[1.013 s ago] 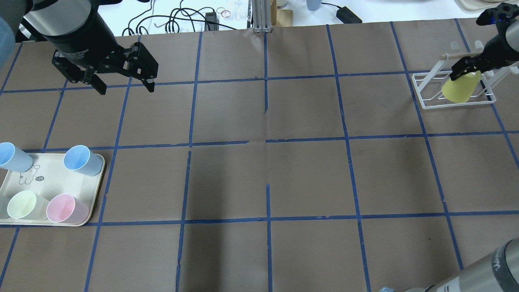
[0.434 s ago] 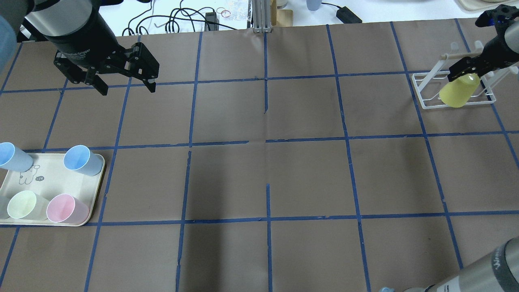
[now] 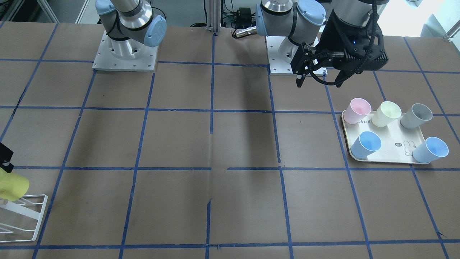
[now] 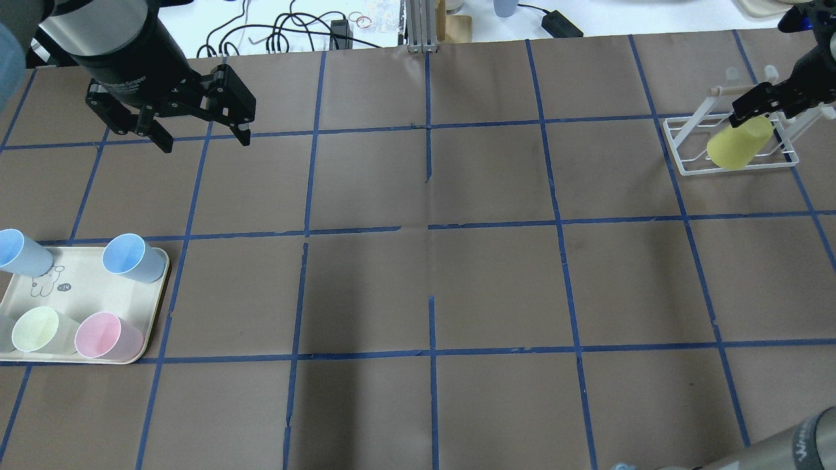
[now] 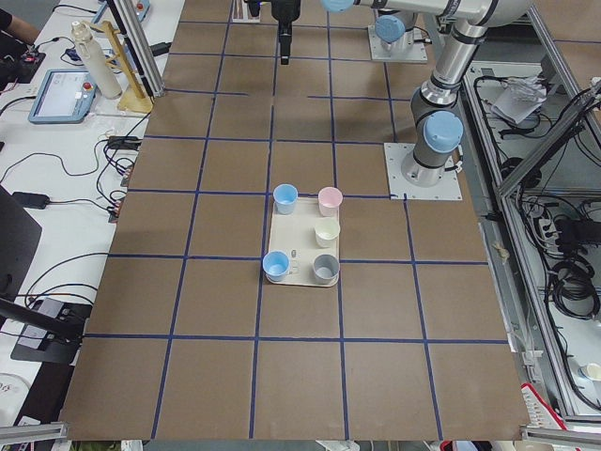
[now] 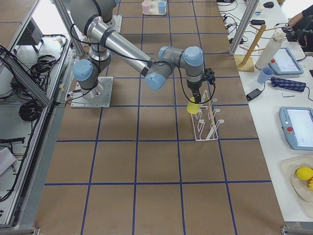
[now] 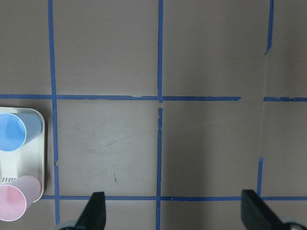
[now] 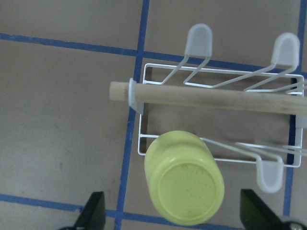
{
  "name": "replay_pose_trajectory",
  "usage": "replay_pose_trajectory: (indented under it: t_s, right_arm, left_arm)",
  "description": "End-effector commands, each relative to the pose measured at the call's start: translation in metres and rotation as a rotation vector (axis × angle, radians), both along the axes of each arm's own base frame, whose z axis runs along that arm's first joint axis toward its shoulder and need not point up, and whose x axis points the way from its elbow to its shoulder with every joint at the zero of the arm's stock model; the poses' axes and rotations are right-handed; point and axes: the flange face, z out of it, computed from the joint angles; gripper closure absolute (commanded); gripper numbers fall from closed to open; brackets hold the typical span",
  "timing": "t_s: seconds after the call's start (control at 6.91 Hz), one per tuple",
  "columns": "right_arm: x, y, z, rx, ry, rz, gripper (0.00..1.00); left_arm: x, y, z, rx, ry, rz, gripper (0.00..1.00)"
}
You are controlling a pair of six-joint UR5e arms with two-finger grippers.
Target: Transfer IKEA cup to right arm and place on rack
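Note:
The bright yellow IKEA cup (image 4: 737,147) hangs upside down and tilted on a rod of the white wire rack (image 4: 682,140) at the table's far right. In the right wrist view the cup's base (image 8: 188,184) faces the camera, below the rack's wooden bar (image 8: 216,98). My right gripper (image 8: 173,213) is open just above the cup, with a gap on each side between fingers and cup. It also shows in the overhead view (image 4: 761,114). My left gripper (image 4: 204,140) is open and empty, above the far left of the table.
A cream tray (image 4: 78,294) with a rabbit drawing stands at the near left and holds several cups: two blue (image 4: 130,256), a pale cream-yellow one (image 4: 36,328), a pink one (image 4: 104,335) and a grey one (image 3: 417,116). Cables lie beyond the far edge.
The right gripper has drawn back a little, up and away from the yellow cup, which stays on the rack. The left arm has hardly moved.

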Motion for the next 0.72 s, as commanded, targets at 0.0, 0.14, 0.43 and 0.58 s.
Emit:
replay_pose_trajectory:
  t_s: [0.0,0.14,0.43,0.58]
  right_arm:
    - [0.036,0.043,0.061,0.066,-0.054,-0.137,0.00]
    - [0.070,0.065,0.087,0.105,-0.044,-0.150,0.00]
    - [0.167,0.096,0.123,0.148,-0.049,-0.223,0.00]
    - [0.211,0.107,0.129,0.152,-0.016,-0.245,0.00]
  left_arm:
    - [0.001,-0.001,0.000,0.000,0.003,0.007,0.00]
    - [0.001,0.001,-0.002,0.000,0.004,-0.002,0.00]
    - [0.001,0.003,-0.002,0.000,0.000,-0.038,0.00]
    - [0.001,0.003,0.000,-0.003,-0.002,-0.042,0.00]
